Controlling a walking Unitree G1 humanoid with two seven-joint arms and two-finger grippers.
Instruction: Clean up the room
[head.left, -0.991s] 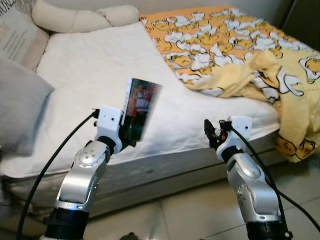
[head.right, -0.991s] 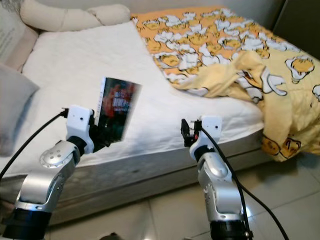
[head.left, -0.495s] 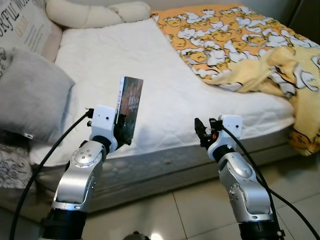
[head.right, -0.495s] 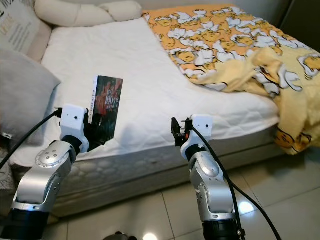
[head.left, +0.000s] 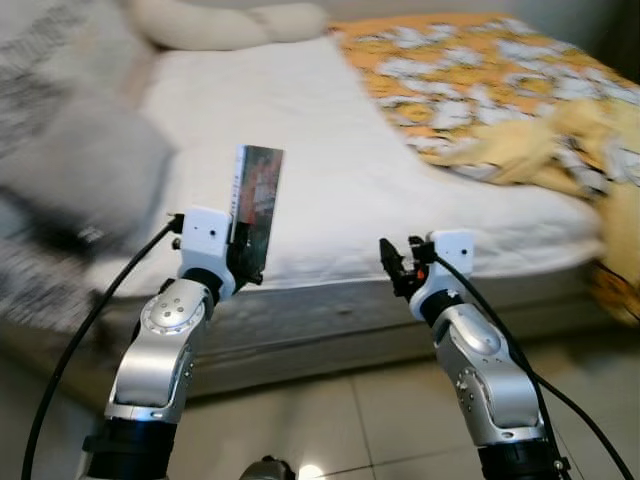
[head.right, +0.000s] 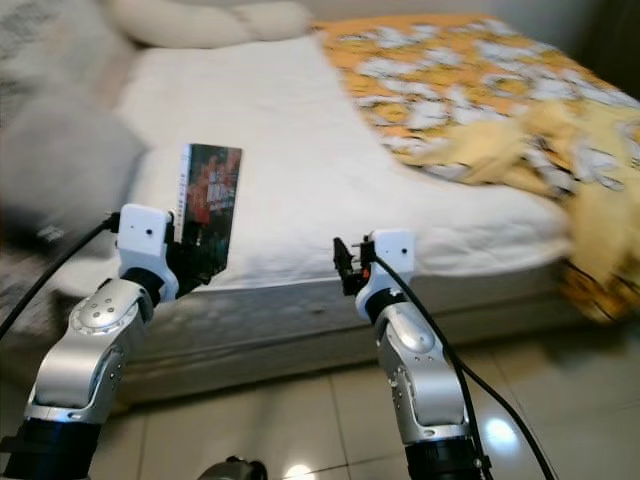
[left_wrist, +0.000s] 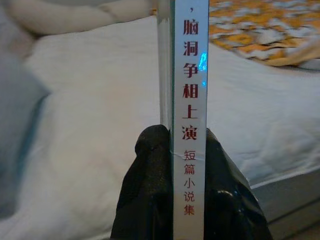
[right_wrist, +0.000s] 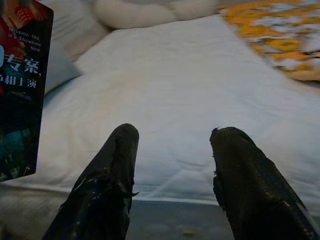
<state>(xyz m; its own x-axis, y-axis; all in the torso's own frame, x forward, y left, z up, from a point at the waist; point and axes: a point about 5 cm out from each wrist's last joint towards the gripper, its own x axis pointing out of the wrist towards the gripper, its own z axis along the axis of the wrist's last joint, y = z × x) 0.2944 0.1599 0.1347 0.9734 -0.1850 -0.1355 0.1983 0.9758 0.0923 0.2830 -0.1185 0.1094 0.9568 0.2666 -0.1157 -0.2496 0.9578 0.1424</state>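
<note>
Swinging leftward since the earlier frames, the camera now blurs the grey cushion at far left. Left gripper stays clamped on a thin dark-covered paperback book with a white spine, held upright above the white quilted mattress edge. Right gripper hovers empty, fingers moderately spread. Farther right lies a rumpled yellow-orange cartoon-print blanket.

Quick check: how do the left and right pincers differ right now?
The left pincer is shut on an upright book, fingers pinching its lower spine; the right pincer is open, nothing between its fingers. The left one sits slightly higher than the right one. Both are raised before the white mattress.
</note>
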